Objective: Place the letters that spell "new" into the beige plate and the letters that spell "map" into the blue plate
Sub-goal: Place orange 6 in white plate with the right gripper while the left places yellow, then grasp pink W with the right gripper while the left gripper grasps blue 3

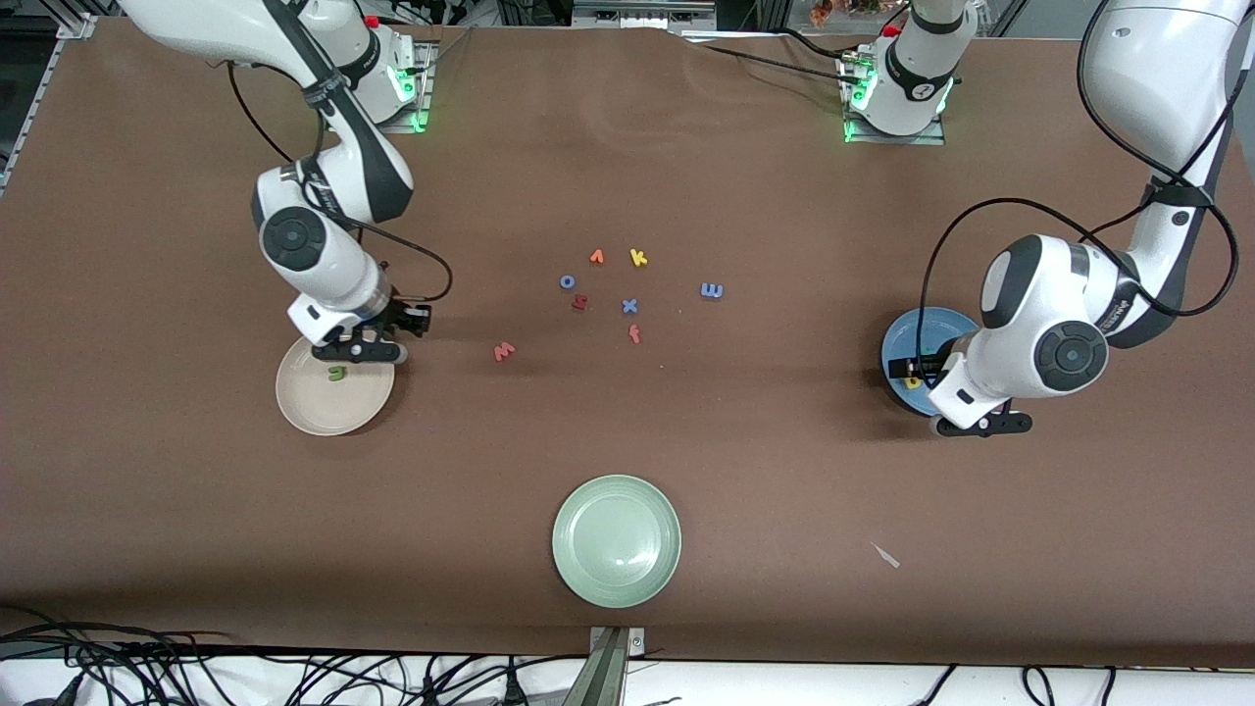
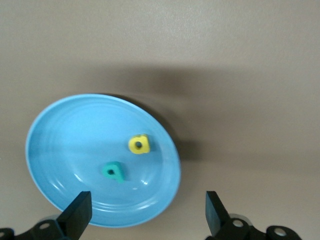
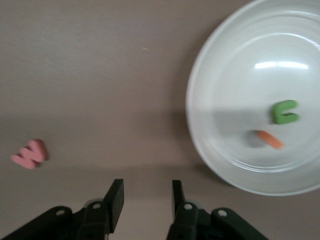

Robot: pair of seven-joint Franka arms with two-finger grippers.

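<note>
The beige plate [image 1: 333, 397] lies at the right arm's end of the table and holds the olive-green n [image 1: 336, 373] and the orange e [image 3: 270, 139]. My right gripper [image 1: 360, 350] hangs over that plate's rim, open and empty. The salmon-pink w [image 1: 504, 351] lies on the bare table, also seen as the w [image 3: 30, 153] in the right wrist view. The blue plate [image 2: 60, 150] at the left arm's end holds the yellow a [image 2: 139, 145] and the teal p [image 2: 114, 171]. My left gripper [image 2: 147, 212] stands wide open over its rim. The light blue m [image 1: 712, 290] lies on the table.
A pale green plate [image 1: 616, 539] sits near the table's front edge. Mid-table lie an orange v [image 1: 596, 257], a yellow k [image 1: 638, 258], a blue o [image 1: 567, 281], a blue x [image 1: 628, 306], a red f [image 1: 634, 334] and another red letter [image 1: 579, 303].
</note>
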